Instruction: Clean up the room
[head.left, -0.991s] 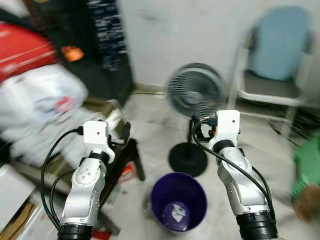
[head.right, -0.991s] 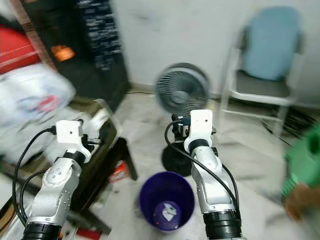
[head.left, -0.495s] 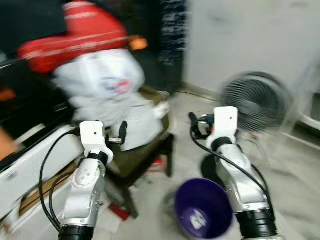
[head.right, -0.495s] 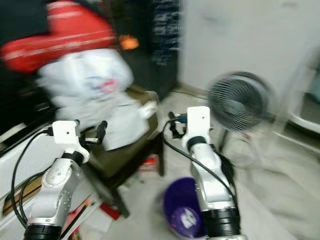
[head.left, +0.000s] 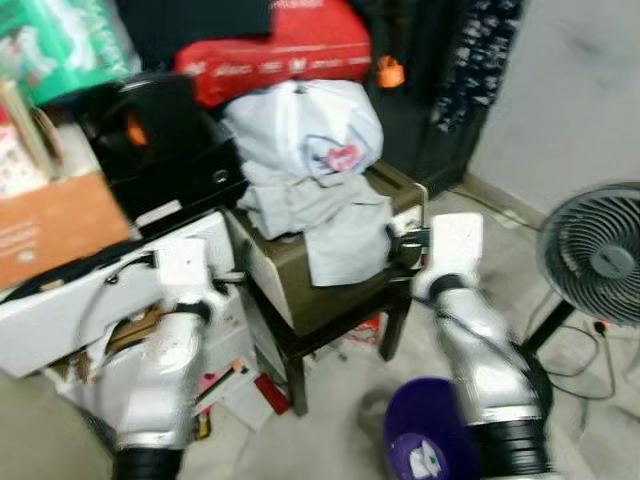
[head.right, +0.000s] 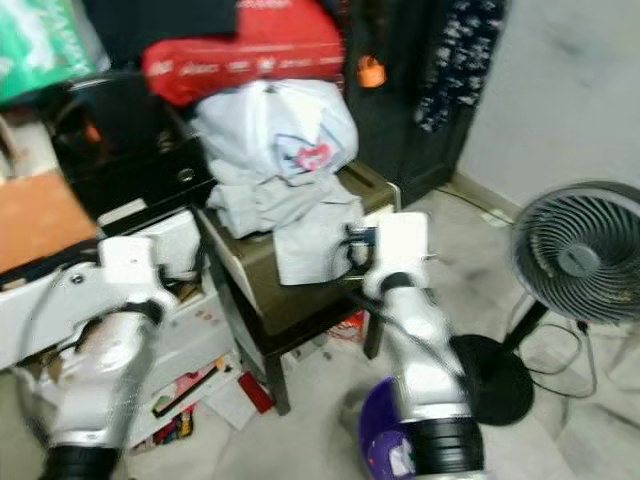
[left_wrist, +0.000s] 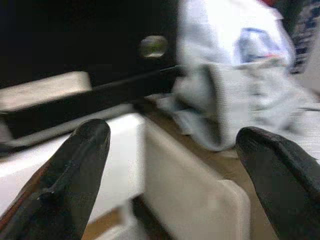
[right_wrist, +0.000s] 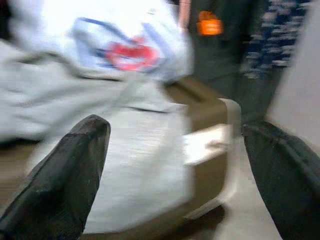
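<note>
view has swung left onto the clothes pile (head.left: 305, 170).

grey clothes (head.left: 325, 215) are lying crumpled on a brown box (head.left: 330, 285), one piece hanging over its front.

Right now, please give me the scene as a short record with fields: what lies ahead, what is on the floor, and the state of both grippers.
ahead: grey clothes piled on a brown case, which rests on a dark stool
above the pile: red bag
floor, robot's right: purple bin and standing fan
robot's left: white drawer unit, books on the floor beside it
left gripper: fingers open, raised toward the pile
right gripper: fingers open, raised toward the grey clothes
image: blurred
</note>
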